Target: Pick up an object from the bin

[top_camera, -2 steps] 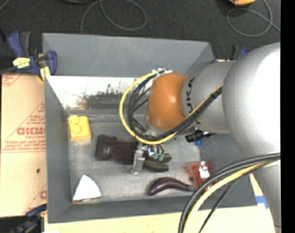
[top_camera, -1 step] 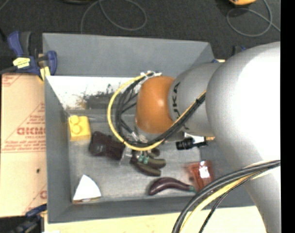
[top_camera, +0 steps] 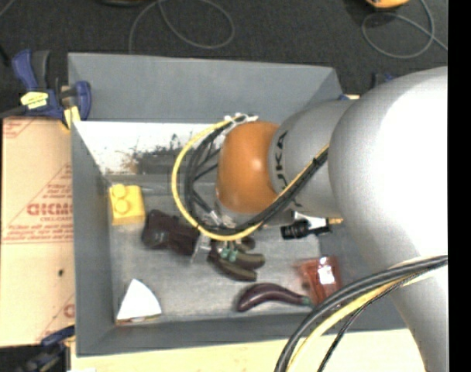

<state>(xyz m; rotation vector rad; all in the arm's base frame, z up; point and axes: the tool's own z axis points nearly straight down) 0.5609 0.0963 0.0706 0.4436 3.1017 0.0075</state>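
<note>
My gripper (top_camera: 214, 248) reaches down under the orange wrist cover into the middle of the bin. Just left of it lies a dark brown lumpy thing (top_camera: 167, 233), touching or nearly touching it. Directly below the gripper rests a dark brown oblong thing (top_camera: 237, 263) with a green bit at its top. A purple eggplant-shaped toy (top_camera: 268, 294) lies further toward the front wall. Which of the two brown things the gripper is on, I cannot tell.
A yellow two-stud block (top_camera: 126, 204) sits at the left wall. A white cone-shaped piece (top_camera: 138, 301) lies in the front left corner. A red packet (top_camera: 319, 277) lies at the right, partly under the arm. The arm covers the bin's right half.
</note>
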